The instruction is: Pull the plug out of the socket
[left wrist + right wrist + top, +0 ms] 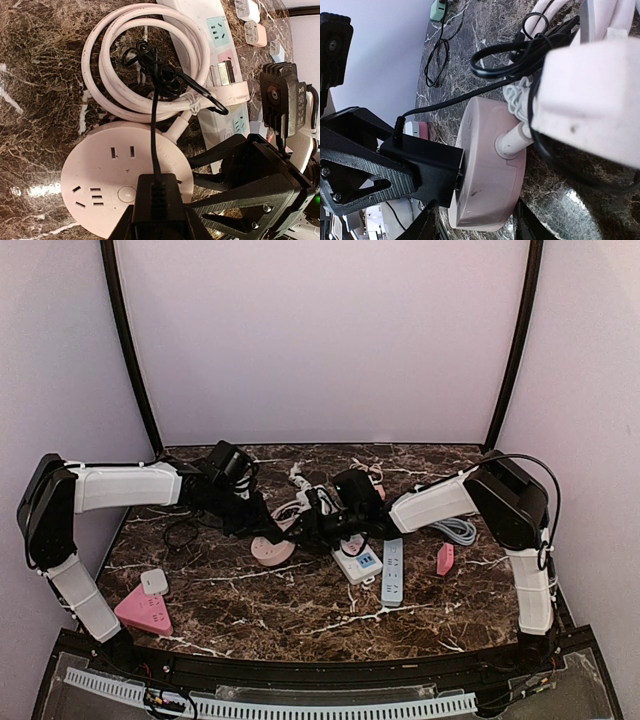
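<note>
We look at a dark marble table (300, 610) with two robot arms reaching in from its near edge. A round pink socket (100, 175) is held up at a tilt near the middle of the table, slightly toward the left edge. A black plug (157, 192) is seated in the socket's top face, its body slightly off the pink surface, with the prongs showing in the gap. A thin black cord (152, 115) runs from the plug into a loose tangle.

The left gripper (157, 227) has its fingers clamped on the sides of the plug. The right gripper (476, 225) straddles the socket's rim, with one finger on each side and the fingers set apart. We cannot tell whether they press on it.

Just behind the socket lies its coiled white cable (110, 65), and beside that a white power strip (220, 60) with coloured outlets. A pale blue-grey strip (392, 572) lies toward the right edge. A pink triangular socket (145, 612) sits near the front left corner.
</note>
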